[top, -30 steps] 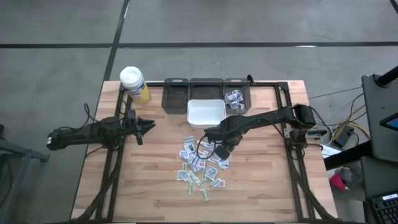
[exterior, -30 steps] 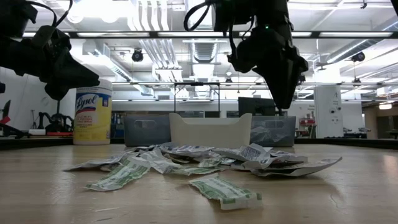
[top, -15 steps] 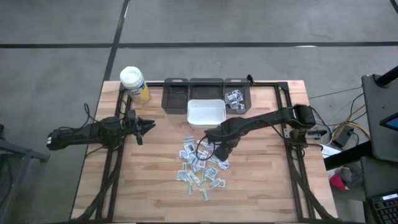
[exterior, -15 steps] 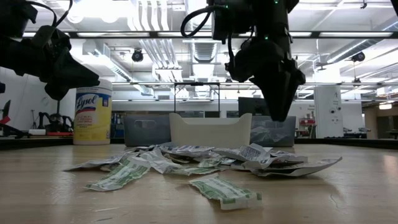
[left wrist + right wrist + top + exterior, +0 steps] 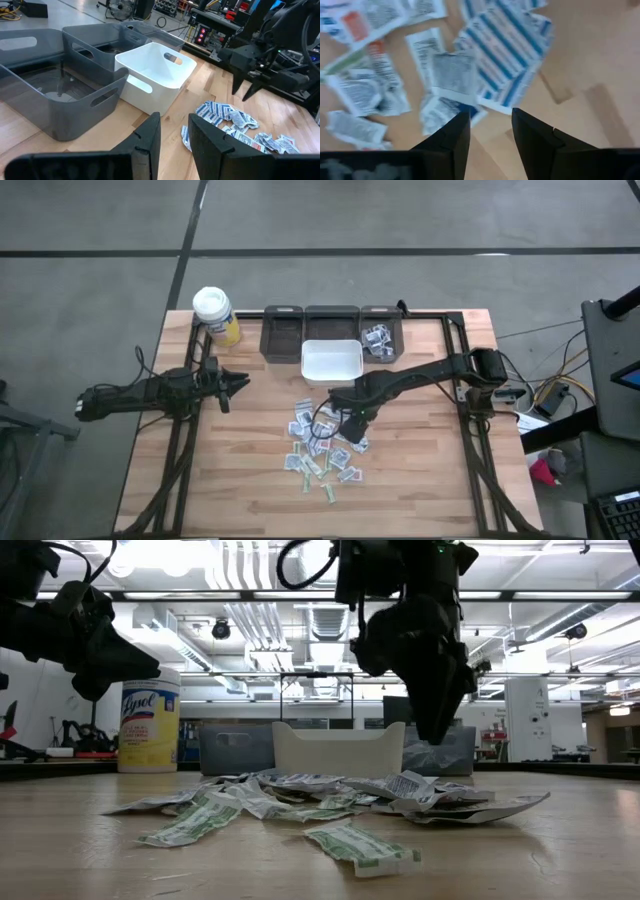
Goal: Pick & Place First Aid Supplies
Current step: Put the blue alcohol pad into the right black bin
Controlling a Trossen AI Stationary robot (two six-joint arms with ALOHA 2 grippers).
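Packets: first aid packets (image 5: 322, 442) lie scattered flat on the wooden table (image 5: 430, 470), just in front of the white bin (image 5: 332, 360).
Right gripper: right gripper (image 5: 490, 125) hangs directly above the pile's upper right edge, fingers slightly parted, holding nothing.
Direction: nearest packet, a grey-printed one (image 5: 452, 75), lies straight below and just ahead of the fingertips.
Long axis: cannot tell reliably.
Left gripper: left gripper (image 5: 240, 383) waits well apart to the pile's left, narrowly parted and empty.
Nearer arm: right, by my judgement.

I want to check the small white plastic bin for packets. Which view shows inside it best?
The high view: it looks straight down into the white bin. Left wrist view shows it obliquely; low view only its front wall; right wrist view misses it.
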